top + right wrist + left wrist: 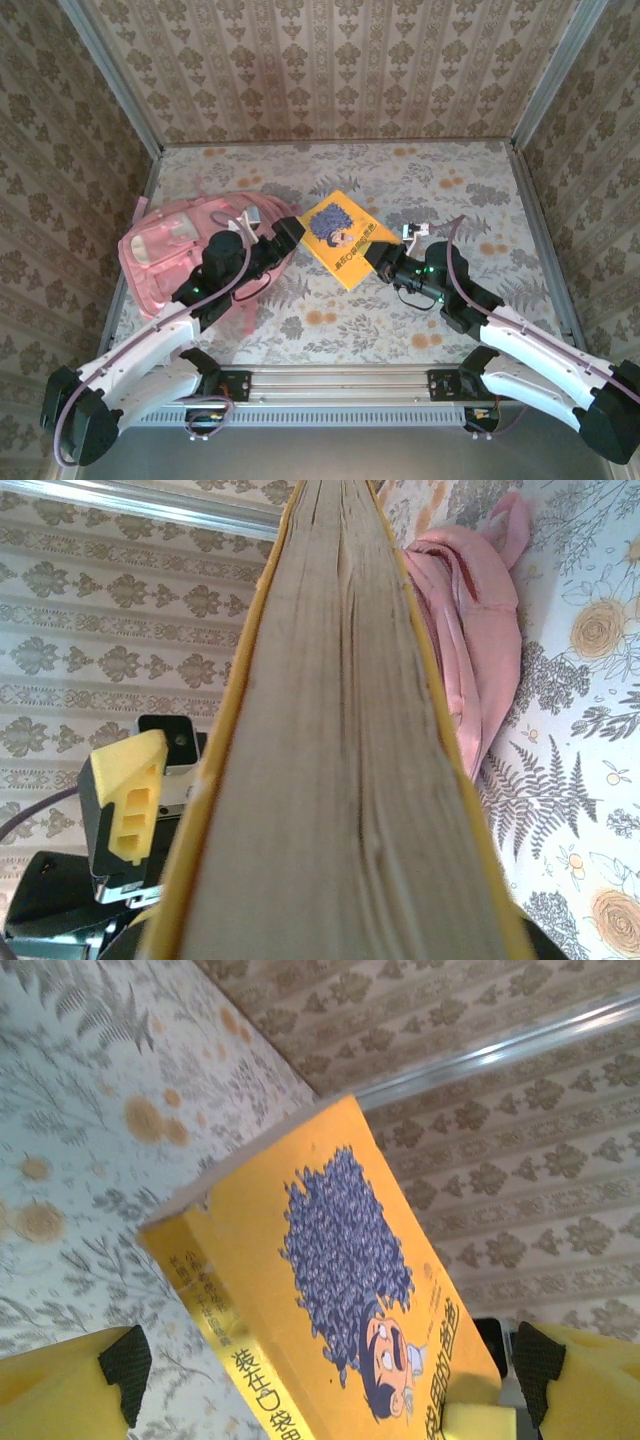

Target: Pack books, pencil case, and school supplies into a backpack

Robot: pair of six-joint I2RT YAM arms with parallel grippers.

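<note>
1. The right pincer (381, 254) is clamped on the yellow book (338, 232).
2. The left pincer (289, 233) is open, with a finger on either side of the book.
3. The book is just right of the pink backpack (170, 255), which lies on the table (450, 190).

Both arms on my rig look alike: the left arm (140, 355) and right arm (545, 345) have smooth white shell links, black joint housings and bulky black blocks at the outer ends. A mauve-grey cable (60, 425) trails along each one. Small green lights (430, 270) glow near the wrists. The left jaws are bright yellow fingers (590, 1380) tipped with black ribbed pads (125, 1360).
</note>
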